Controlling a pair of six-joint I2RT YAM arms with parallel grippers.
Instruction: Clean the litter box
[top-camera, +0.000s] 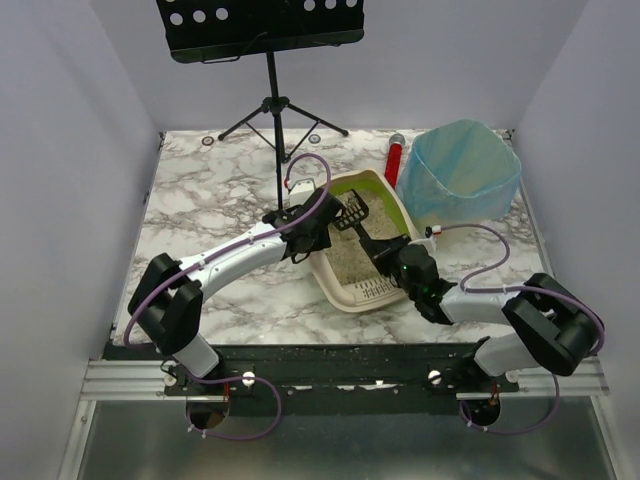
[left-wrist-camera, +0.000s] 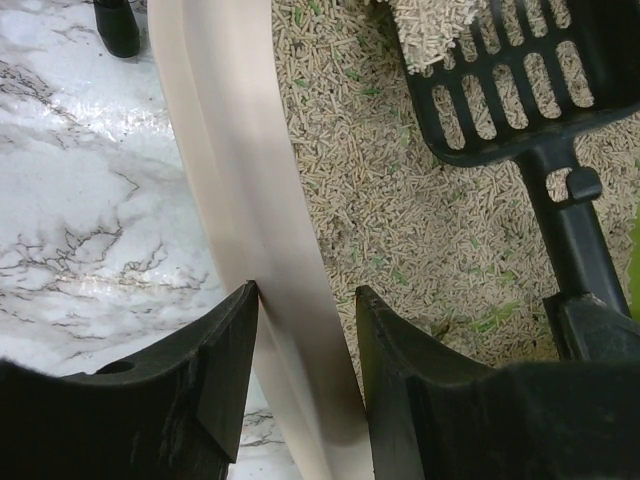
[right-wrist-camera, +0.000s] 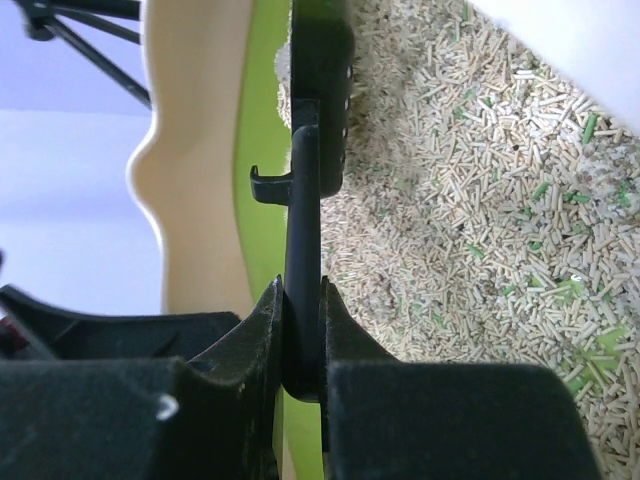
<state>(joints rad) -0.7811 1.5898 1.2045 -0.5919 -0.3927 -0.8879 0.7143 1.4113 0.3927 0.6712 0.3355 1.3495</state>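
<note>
Top view first: the box sits mid-table between the two arms. The blue-bagged bin is just beside its far right corner. The left gripper is at the box's left rim. The right gripper reaches in from the near right, with the black scoop out over the far end.

Left wrist: the jaws straddle the box at its beige rim. The outer finger is against the rim and the inner one is right beside it, over the litter. I honestly can't tell whether it's pinching or just bracketing. The scoop has a small heap of pellets in its far corner.

Right wrist: this gripper is clamped on the scoop by its thin handle, with the jaws squeezed right up against it. The handle runs close along the green inner wall.

So my read is we're mid-scoop, with the left arm there to steady the box. How I'd do it well:
- Get a real pinch on that rim before dragging anything, since a light plastic tray will probably skate on marble.
- Keep the scoop level and sift low over the litter, so the loose pellets fall back in.
- Stay off the green wall.
- Lift clear of the rim before swinging to the bin (a thin handle can twist in the jaws, so go slow).
</note>
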